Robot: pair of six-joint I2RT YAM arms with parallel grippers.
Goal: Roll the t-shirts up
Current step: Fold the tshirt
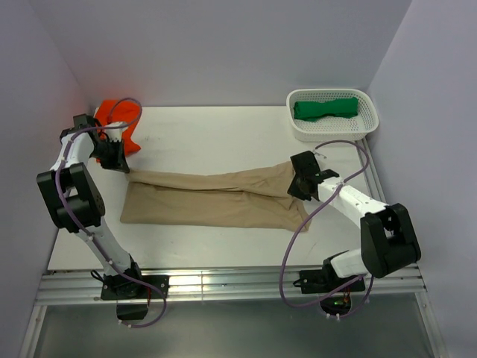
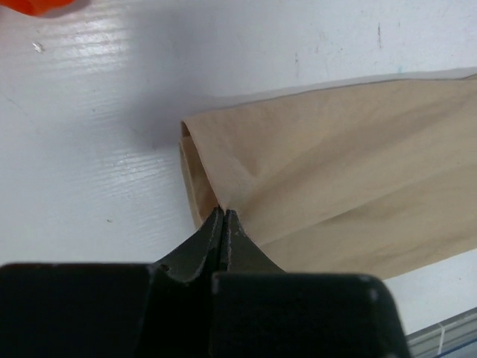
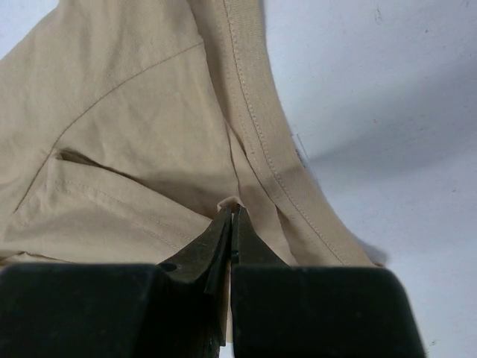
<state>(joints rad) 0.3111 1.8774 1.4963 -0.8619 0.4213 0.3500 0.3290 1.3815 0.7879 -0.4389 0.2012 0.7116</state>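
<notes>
Tabletop: white surface (image 1: pixel 223 134) between pale walls, with both arm bases at its near edge.
Tan t-shirt (image 1: pixel 216 198): lies folded into a long band across the middle of the tabletop, running from near the left edge toward the right edge. Its far side is drawn taut between the two grippers and its near side rests flat. The wrist views show doubled layers at the left end (image 2: pixel 350 164) and a stitched hem at the right end (image 3: pixel 134 127).
Left arm (image 1: pixel 71 190): reaches along the left edge toward the far left corner.
Right arm (image 1: pixel 373 224): angles in from the right edge toward the middle.
Basket (image 1: pixel 332 132): white, perforated, sitting in the far right corner.
Orange t-shirt (image 1: pixel 119 112): bunched in the far left corner, just beyond the left gripper and apart from the tan cloth.
Green t-shirt (image 1: pixel 326 109): lying rolled inside the basket.
Left gripper (image 2: pixel 223 216): jaws pressed together, pinching the tan t-shirt at the far corner of its left end.
Right gripper (image 3: pixel 232 212): jaws clamped tight with a small nub of tan cloth between the tips, at the right end of the band.
</notes>
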